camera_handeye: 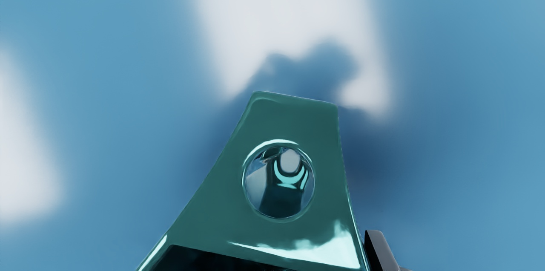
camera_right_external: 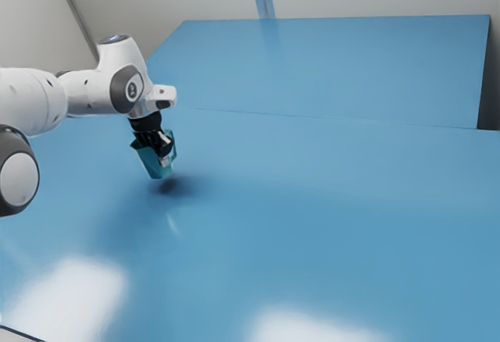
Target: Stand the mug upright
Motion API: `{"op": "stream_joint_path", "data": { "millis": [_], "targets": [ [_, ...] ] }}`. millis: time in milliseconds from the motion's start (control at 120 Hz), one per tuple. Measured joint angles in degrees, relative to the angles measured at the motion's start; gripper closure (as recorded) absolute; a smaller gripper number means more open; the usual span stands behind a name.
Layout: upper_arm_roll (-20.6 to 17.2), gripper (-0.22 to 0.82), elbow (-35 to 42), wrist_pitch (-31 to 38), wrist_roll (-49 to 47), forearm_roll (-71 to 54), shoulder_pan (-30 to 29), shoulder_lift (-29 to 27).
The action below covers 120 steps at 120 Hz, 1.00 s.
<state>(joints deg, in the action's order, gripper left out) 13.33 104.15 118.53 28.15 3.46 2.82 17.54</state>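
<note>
Hanging above a blue table (camera_right_external: 328,217), a glossy teal mug (camera_right_external: 154,165) leans, narrower end down, in the grasp of the black gripper (camera_right_external: 165,154). One fingertip (camera_handeye: 382,250) lies along a sloping side. The mug is probably stiff, fairly light, slick and perhaps brittle if knocked. Its flaring walls could slide under a weak pinch, so a firm, square hold on the wall, near the wide end, looks best
</note>
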Motion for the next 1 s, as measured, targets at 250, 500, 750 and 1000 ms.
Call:
{"op": "stream_joint_path", "data": {
  "millis": [250,500,750,1000],
  "targets": [
    [-0.2,0.78,3.6,8.3,-7.3,-2.9,0.0,0.7],
    [-0.2,0.34,5.2,11.2,-11.4,-2.5,0.0,0.8],
    [0.0,0.11,-1.2,6.1,-14.4,-4.2,0.0,-2.4],
    [-7.0,0.03,-17.3,-19.4,-18.6,-6.1,-0.3,-15.1]
  ]
}}
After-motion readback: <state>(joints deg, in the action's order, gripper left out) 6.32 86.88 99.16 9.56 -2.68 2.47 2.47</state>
